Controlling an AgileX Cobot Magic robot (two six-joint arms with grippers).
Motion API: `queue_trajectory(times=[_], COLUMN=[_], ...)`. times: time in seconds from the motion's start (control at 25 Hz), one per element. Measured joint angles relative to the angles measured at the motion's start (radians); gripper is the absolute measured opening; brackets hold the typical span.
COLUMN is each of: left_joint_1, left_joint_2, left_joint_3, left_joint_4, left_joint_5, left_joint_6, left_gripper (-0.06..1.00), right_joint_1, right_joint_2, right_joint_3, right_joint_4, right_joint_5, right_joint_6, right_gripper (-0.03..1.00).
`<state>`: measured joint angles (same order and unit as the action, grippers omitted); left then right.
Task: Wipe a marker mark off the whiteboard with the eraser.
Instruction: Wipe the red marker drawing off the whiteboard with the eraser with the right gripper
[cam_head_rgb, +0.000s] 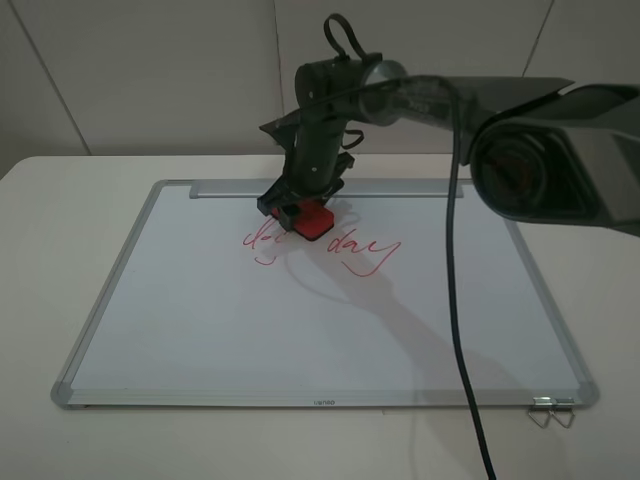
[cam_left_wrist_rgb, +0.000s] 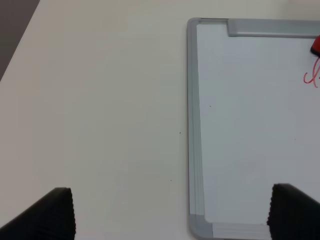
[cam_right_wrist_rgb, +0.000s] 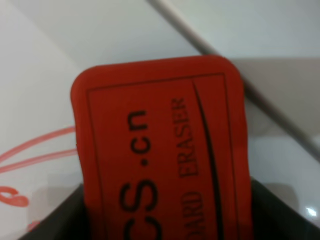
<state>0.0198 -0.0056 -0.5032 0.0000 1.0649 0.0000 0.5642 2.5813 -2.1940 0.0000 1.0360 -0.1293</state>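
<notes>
The red eraser (cam_head_rgb: 313, 223) rests on the whiteboard (cam_head_rgb: 300, 330) near its far edge, with my right gripper (cam_head_rgb: 297, 211) shut on it from above. It fills the right wrist view as a red block with black lettering (cam_right_wrist_rgb: 160, 150), dark jaws at both sides. The marker mark (cam_head_rgb: 262, 242), a thin red cursive word, lies just left of the eraser, its right end hidden under the block; red strokes of the mark (cam_right_wrist_rgb: 35, 150) show beside it. My left gripper (cam_left_wrist_rgb: 170, 215) hangs open clear of the board, far from the eraser (cam_left_wrist_rgb: 316, 46).
A second red word with a swoosh (cam_head_rgb: 362, 250) sits right of the eraser. A silver strip (cam_head_rgb: 230, 188) runs along the far edge. A metal binder clip (cam_head_rgb: 552, 408) lies at the near right corner. The right arm's black cable (cam_head_rgb: 460, 330) hangs across the board.
</notes>
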Motion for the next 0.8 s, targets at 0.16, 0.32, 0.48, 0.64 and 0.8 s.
queue_trajectory(times=[0.16,0.32,0.48,0.64,0.8], left_joint_1=[0.0,0.0,0.0,0.0,0.0], left_joint_2=[0.0,0.0,0.0,0.0,0.0], left_joint_3=[0.0,0.0,0.0,0.0,0.0], left_joint_4=[0.0,0.0,0.0,0.0,0.0], left_joint_5=[0.0,0.0,0.0,0.0,0.0], left_joint_6=[0.0,0.0,0.0,0.0,0.0], left_gripper=[0.77,0.77,0.77,0.77,0.77], right_joint_1=[0.001,0.016,0.054,0.117,0.172], right_joint_2=[0.0,0.0,0.0,0.0,0.0], right_joint_3=[0.0,0.0,0.0,0.0,0.0], right_joint_4=[0.0,-0.011,-0.017,-0.016,-0.019], right_joint_5=[0.0,0.0,-0.002,0.019,0.053], right_joint_6=[-0.002,0.001,0.004,0.004,0.003], right_gripper=[0.52,0.52,0.52,0.52,0.52])
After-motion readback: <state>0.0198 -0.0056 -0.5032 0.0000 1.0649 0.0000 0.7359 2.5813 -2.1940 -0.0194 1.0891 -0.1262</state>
